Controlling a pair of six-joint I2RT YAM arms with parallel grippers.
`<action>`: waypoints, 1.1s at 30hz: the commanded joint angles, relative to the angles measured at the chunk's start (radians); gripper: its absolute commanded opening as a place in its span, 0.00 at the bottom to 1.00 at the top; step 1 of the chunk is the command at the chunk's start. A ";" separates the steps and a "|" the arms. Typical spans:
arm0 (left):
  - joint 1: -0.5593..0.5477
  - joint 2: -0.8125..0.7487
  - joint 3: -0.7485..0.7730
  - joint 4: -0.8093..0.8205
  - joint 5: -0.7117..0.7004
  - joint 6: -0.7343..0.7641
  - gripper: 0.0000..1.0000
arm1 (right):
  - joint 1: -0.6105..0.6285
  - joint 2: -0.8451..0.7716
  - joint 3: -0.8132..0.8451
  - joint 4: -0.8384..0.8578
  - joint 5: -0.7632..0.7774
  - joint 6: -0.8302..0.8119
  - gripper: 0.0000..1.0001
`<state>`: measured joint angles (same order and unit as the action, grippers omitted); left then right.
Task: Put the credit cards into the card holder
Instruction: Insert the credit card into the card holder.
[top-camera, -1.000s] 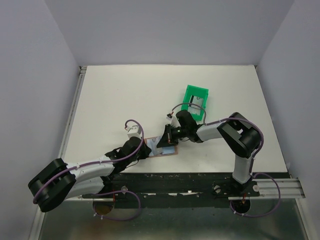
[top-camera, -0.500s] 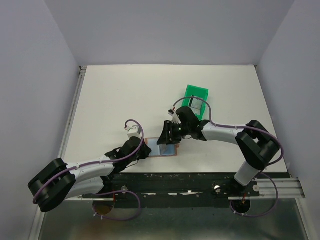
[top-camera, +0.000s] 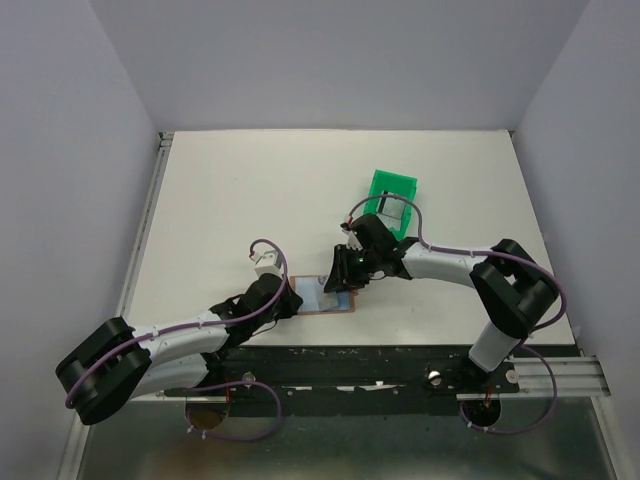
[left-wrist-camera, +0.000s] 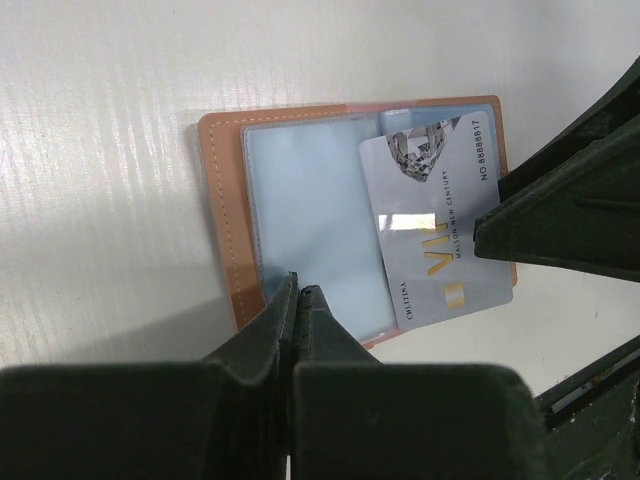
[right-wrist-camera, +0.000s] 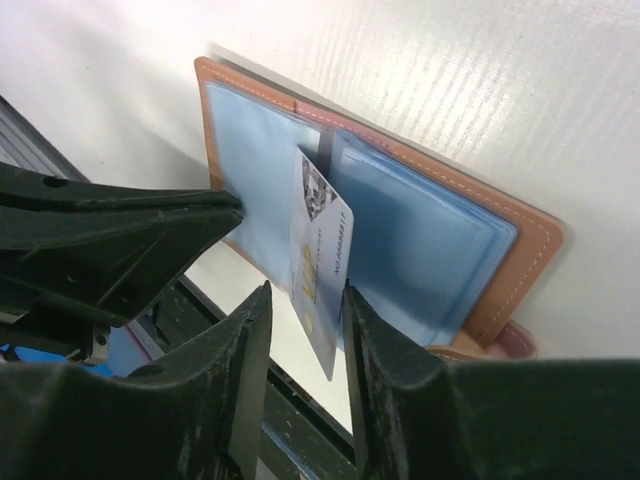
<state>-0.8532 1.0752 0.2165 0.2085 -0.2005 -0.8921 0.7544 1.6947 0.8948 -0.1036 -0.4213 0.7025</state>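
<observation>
Grey card (left-wrist-camera: 430, 230), long axis roughly parallel w/ holder (left-wrist-camera: 215, 200) fold.

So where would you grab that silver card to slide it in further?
Probably by the free end sticking out of the card holder, coming from the side away from the pocket. The card is thin, tilted up and partly tucked in, so only its long edges there offer the right gripper a hold.
</observation>
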 joint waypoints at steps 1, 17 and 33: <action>-0.001 0.011 -0.035 -0.124 0.018 0.005 0.00 | 0.006 0.008 0.000 -0.034 0.044 -0.017 0.40; -0.001 0.009 -0.037 -0.126 0.018 0.005 0.00 | 0.006 -0.003 -0.020 -0.042 0.056 -0.023 0.29; -0.001 0.003 -0.042 -0.127 0.018 0.002 0.00 | 0.006 0.037 -0.020 0.014 0.062 0.029 0.00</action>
<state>-0.8532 1.0725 0.2157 0.2070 -0.2005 -0.8921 0.7544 1.7008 0.8848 -0.1150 -0.3828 0.7055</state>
